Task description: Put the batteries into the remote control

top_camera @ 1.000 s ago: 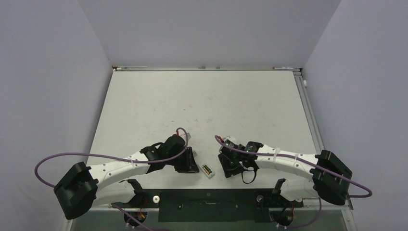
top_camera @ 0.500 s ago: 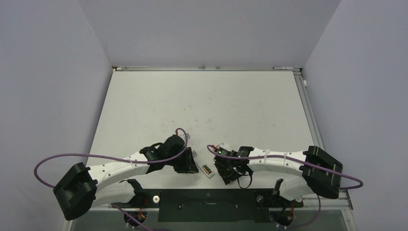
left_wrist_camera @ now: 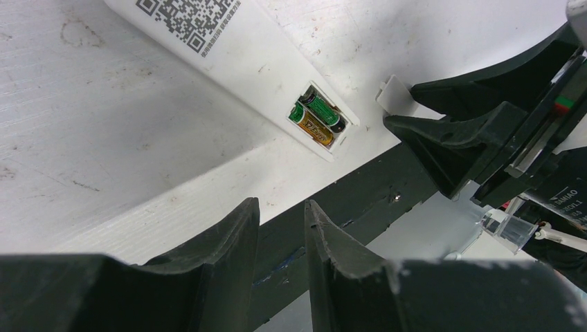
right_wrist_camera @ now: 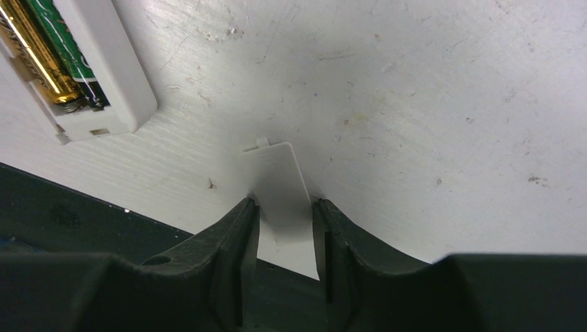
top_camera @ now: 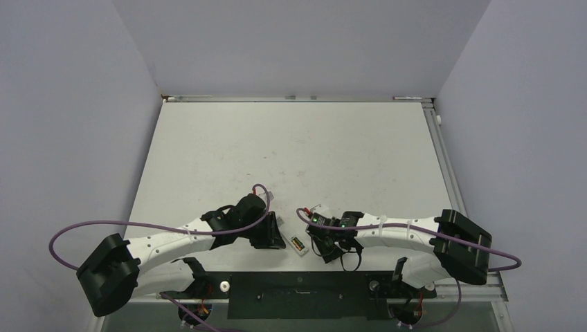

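The white remote control (top_camera: 299,245) lies near the table's front edge, between the two arms, with its battery recess facing up. Both batteries (left_wrist_camera: 318,119) sit side by side in the recess, one gold-orange and one dark with green print (right_wrist_camera: 52,59). My right gripper (right_wrist_camera: 284,202) is closing on a small white battery cover (right_wrist_camera: 280,180), whose tabbed end rests on the table just right of the remote (right_wrist_camera: 104,76). My left gripper (left_wrist_camera: 282,204) hovers left of the remote (left_wrist_camera: 256,62), its jaws a narrow gap apart with nothing between them.
A black mounting strip (top_camera: 297,294) runs along the table's front edge, right below both grippers. Purple cables (top_camera: 138,225) loop off each arm. Grey walls close in the table on the left, back and right.
The right arm has lowered its gripper a little and is closing it on the cover, close to the remote's open end. The left arm and the remote have stayed put.
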